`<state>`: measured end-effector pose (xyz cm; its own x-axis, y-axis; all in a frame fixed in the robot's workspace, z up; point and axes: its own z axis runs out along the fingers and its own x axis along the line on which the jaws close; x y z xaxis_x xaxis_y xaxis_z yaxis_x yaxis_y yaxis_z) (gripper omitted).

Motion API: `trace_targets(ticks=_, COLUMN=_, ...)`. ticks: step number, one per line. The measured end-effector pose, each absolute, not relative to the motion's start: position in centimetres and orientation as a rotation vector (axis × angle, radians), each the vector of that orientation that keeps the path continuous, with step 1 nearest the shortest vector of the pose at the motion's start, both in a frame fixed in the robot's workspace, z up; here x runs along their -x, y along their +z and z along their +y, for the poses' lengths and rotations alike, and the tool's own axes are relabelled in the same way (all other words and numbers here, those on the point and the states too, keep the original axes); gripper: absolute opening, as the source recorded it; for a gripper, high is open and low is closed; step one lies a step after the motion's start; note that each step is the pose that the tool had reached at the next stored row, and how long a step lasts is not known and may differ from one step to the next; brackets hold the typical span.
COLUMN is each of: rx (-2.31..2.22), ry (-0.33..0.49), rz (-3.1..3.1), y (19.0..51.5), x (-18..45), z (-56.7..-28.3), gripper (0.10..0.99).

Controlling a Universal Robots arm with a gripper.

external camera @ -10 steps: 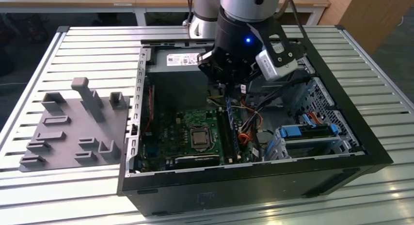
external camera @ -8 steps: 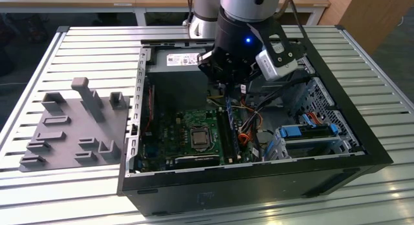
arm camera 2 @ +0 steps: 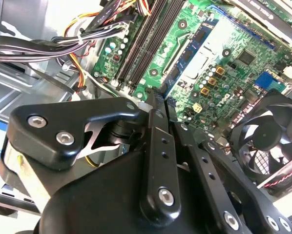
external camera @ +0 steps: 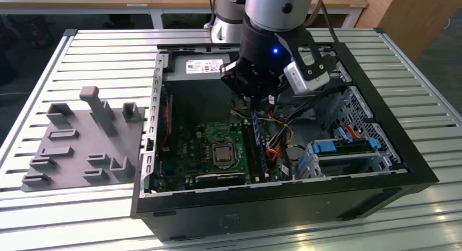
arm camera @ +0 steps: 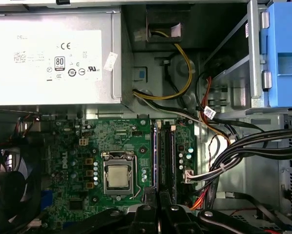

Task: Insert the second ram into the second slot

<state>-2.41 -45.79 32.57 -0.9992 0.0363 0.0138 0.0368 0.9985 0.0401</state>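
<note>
The second ram (external camera: 256, 137) is a thin dark blue stick held on edge in my gripper above the green motherboard (external camera: 191, 148), beside the processor socket. In the first wrist view the second ram (arm camera: 155, 156) is a bluish line running away from my fingertips. My gripper (external camera: 250, 104) hangs inside the open case and holds the far end of that stick. In both wrist views the gripper (arm camera 2: 157, 97) (arm camera: 156, 196) has its two black fingers (arm camera 2: 153, 126) drawn together, with the end of the stick between them. I cannot tell what the memory slots hold.
A silver power supply (arm camera: 53, 58) lies beyond the slots. A thick cable bundle (arm camera: 243, 151) runs close beside them, towards the bright blue drive bracket (arm camera: 282, 53). A black fan (arm camera 2: 268, 131) sits past the processor socket (arm camera: 117, 176). A grey fixture board (external camera: 79, 143) lies outside the case, at the exterior view's left.
</note>
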Motion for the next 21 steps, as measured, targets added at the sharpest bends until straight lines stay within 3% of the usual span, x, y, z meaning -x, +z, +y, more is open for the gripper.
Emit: trace_targets(ticks=21, rx=0.057, ry=-0.063, rz=-3.127, y=31.67, x=2.4, z=-45.79, gripper=0.137)
